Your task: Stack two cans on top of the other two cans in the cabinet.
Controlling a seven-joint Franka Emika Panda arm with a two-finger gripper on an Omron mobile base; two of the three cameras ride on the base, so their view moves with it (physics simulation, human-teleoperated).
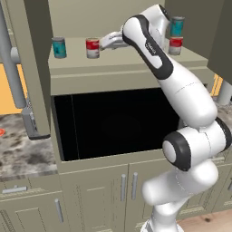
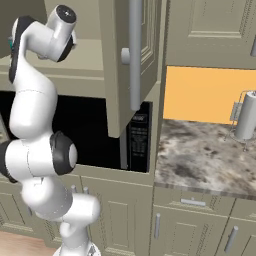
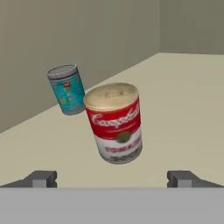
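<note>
Red-and-white soup can [image 3: 115,123] stands on the cabinet shelf [image 3: 183,109] before the wide-open, empty hand [image 3: 112,178], teal can [image 3: 67,89] behind.

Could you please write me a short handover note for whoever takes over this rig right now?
Gripper: open, holding nothing, aimed at the red can on the cabinet shelf, not touching it yet.
Cans: that red can and a teal can stand apart at the shelf's left. At the right, a teal can sits on a red one.
Done: one stack.
Left: grasp one left can and set it on the other.
</note>
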